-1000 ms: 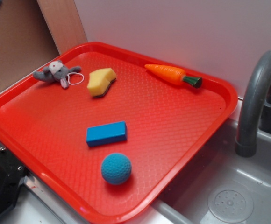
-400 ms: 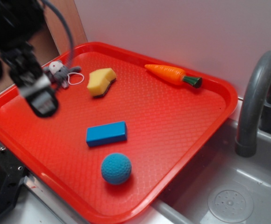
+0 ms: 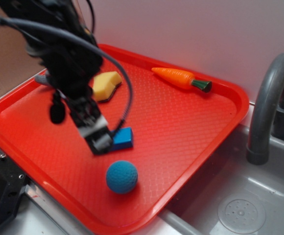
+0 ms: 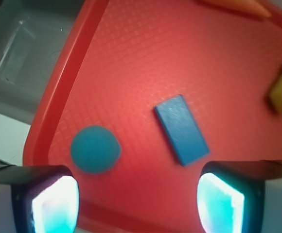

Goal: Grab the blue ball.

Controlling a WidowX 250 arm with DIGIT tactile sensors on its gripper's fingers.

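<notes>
I see my claw (image 3: 99,139) released and empty, above the blue block (image 4: 182,129); the blue ball (image 3: 122,176) lies lower center on the red tray (image 3: 191,127).

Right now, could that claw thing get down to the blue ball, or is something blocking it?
Probably yes. The gripper hangs open above the tray, and the blue ball sits alone with bare tray around it. The blue block lies apart from it, not in the way.
</notes>
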